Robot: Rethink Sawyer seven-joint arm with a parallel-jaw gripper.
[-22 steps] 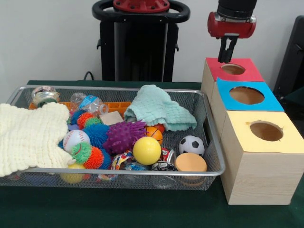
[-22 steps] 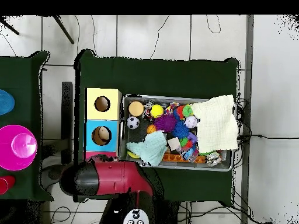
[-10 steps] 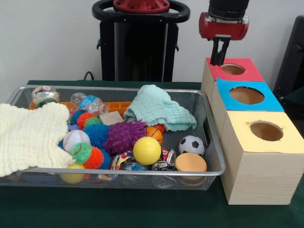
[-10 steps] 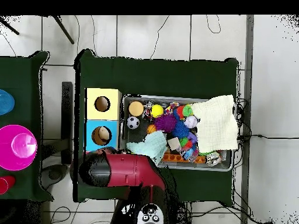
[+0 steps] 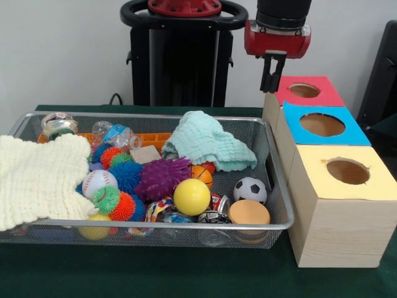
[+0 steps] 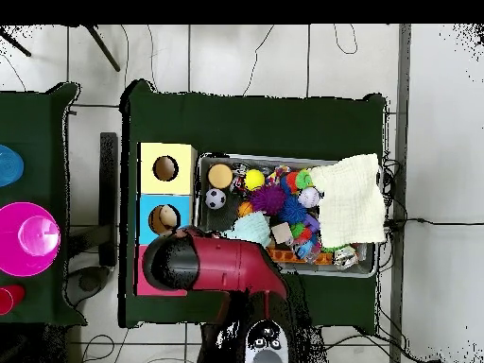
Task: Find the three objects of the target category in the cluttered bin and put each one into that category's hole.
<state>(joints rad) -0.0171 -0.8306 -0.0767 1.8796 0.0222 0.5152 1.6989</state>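
Hovering beside the red box (image 5: 305, 90), closed empty claw (image 5: 271, 82); mint cloth (image 5: 208, 142) over bin (image 5: 273, 162) clutter below

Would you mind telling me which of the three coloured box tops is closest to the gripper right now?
The red-topped box, at the far end of the row. The gripper hangs just beside its edge, while the blue-topped box and yellow-topped box lie farther off.

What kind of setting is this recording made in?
Probably a robotics lab sorting setup: a green-covered table holds a wire bin of toys beside wooden boxes with coloured holed tops, and cables trail over the tiled floor.
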